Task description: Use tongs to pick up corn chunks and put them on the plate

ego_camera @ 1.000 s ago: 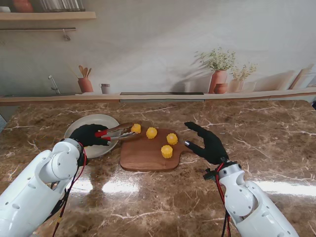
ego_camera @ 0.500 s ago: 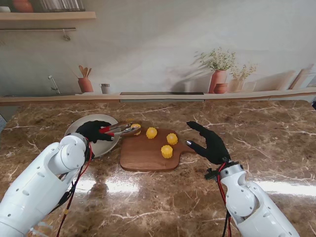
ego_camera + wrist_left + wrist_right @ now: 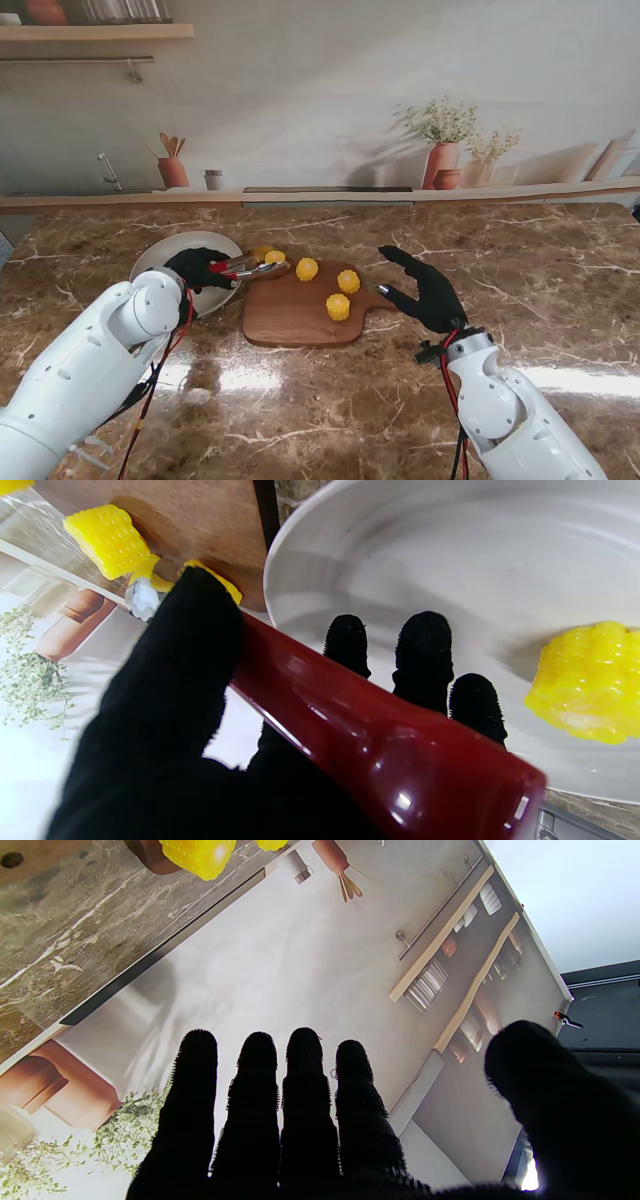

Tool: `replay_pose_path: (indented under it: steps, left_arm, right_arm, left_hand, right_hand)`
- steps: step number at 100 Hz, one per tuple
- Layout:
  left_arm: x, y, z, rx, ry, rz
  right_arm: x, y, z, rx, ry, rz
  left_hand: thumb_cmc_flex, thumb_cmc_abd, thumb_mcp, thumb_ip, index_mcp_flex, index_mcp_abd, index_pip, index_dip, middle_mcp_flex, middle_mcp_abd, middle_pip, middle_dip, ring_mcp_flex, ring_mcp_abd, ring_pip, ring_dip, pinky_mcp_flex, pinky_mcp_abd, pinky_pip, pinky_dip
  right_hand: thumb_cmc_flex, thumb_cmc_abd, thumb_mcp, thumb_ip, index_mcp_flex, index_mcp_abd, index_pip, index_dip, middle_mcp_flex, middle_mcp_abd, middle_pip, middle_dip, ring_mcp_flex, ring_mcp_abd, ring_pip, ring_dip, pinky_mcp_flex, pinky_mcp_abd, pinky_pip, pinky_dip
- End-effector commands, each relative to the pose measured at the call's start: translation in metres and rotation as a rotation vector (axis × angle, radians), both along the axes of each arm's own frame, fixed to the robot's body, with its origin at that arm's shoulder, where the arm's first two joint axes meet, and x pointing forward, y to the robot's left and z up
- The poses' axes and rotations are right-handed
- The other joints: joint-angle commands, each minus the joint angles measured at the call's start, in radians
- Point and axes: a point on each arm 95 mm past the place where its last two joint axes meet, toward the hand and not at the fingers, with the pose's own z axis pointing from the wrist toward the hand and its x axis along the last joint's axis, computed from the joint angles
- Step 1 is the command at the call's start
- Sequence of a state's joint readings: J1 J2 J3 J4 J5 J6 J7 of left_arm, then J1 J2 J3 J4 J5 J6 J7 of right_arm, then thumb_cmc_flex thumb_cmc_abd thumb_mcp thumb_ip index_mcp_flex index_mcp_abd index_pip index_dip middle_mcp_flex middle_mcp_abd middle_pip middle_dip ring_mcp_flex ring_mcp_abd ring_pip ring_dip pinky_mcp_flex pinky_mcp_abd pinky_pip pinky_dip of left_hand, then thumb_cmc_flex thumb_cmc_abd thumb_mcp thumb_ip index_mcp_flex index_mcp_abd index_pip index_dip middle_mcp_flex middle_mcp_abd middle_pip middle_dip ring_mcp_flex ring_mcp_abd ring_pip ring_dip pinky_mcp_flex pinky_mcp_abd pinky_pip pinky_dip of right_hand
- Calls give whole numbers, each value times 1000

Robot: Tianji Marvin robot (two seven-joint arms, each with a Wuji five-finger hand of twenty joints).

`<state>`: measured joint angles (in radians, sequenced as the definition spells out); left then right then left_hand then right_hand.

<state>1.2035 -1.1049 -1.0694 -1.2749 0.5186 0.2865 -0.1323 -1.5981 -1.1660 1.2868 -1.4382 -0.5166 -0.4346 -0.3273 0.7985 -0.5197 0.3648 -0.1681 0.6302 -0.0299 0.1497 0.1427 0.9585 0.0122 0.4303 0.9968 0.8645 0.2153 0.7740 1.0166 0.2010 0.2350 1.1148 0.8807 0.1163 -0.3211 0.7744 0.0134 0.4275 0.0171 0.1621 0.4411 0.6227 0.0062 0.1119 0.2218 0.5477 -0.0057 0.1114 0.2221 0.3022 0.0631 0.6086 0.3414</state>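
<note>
Nearest to us, our right hand [image 3: 428, 290] hovers just off the handle end of the wooden cutting board [image 3: 290, 315], fingers spread and holding nothing; it has no part in this step and is best kept clear of the board.

Our left hand [image 3: 195, 268] is clenched around the red handles of the tongs [image 3: 240, 267], thumb pressing along the upper arm in the wrist view. The metal tips pinch a corn chunk [image 3: 274, 257] at the board's far left corner, just beside the rim of the white plate [image 3: 160, 255]. Whether the chunk is lifted clear of the wood we cannot tell.

One chunk on the plate [image 3: 590, 680] already lies there, seen only from the wrist. Three more wait on the board, the leftmost chunk closest to the tips.

To do this well, we judge the squeeze should hold steady while the tips travel left over the rim, since the rounded kernels look slippery. We should lower over bare plate, apart from the chunk already there, and only then ease the handles apart
</note>
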Motion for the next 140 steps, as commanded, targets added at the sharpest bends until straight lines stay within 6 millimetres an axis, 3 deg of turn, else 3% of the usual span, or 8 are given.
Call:
replay_pose_path:
  steps: [1,7,22,30,73,103,136,140]
  left_arm:
    - [1,-4,-1,-3,11,-10]
    - [1,-4,-3,-3,18,-15]
    - [-2,-3,-4,3,23,-22]
    - [-3,-2,-4,-9,22,-19]
    - [-18,12,22,-77,-129,20]
    - [-39,66,39,-9,-203,181]
    - [-63,113,21,38,-194,362]
    - [-64,115,19,41,-191,367]
  right_arm:
    - [-2,1,-5,0,20,3]
    - [-2,0,-5,-1,21,4]
    - [-2,0,-5,1,22,4]
    - [-2,1,-5,-1,22,6]
    - [-2,3,-5,-8,22,11]
    - [-3,6,-5,-13,24,20]
    - [-2,11,-8,-17,41,42]
    - [-2,12,-8,-18,43,43]
  left_hand:
    - [71,126,144,37,38,-42,55,23,75,-108,113,-2,19,33,52,14,-14,15,36,26]
    - [109,175,105,37,91,-73,166,88,67,-100,130,7,13,41,53,21,-24,20,30,29]
    - [346,318,-238,95,184,-95,461,105,44,-85,204,17,1,55,74,54,-39,30,22,44]
    - [361,330,-253,97,185,-92,515,132,34,-54,214,25,-7,59,78,59,-48,29,19,45]
    - [378,334,-273,100,177,-93,583,161,38,-67,218,41,-9,64,84,67,-55,30,16,51]
    - [379,334,-280,101,178,-93,583,148,42,-60,218,44,-4,60,83,68,-50,29,17,55]
    - [378,331,-284,105,177,-85,569,125,42,-53,219,45,-3,59,79,66,-50,29,16,57]
    - [372,326,-286,108,154,-67,519,97,51,-84,219,45,2,56,82,65,-44,27,19,59]
  right_hand:
    - [13,12,-11,-27,2,-22,-18,4,6,-27,3,16,31,2,7,20,-1,0,17,30]
    - [13,12,-11,-27,1,-22,-18,4,7,-26,3,17,32,3,7,21,-1,0,18,31]
    - [13,13,-10,-27,0,-23,-19,4,7,-27,4,18,34,2,9,23,1,0,20,33]
    - [13,13,-10,-27,0,-22,-19,4,6,-25,3,19,35,3,9,24,0,0,20,33]
    - [13,14,-11,-27,-1,-23,-19,5,6,-27,3,20,36,3,9,28,1,-2,20,35]
    - [14,14,-13,-27,-1,-24,-20,5,5,-28,2,20,37,2,9,29,2,-2,19,36]
    - [13,16,-13,-27,-1,-23,-20,5,4,-28,2,20,36,2,8,29,1,-4,19,37]
    - [14,15,-13,-26,-1,-23,-20,5,4,-27,2,20,37,1,9,29,2,-3,19,37]
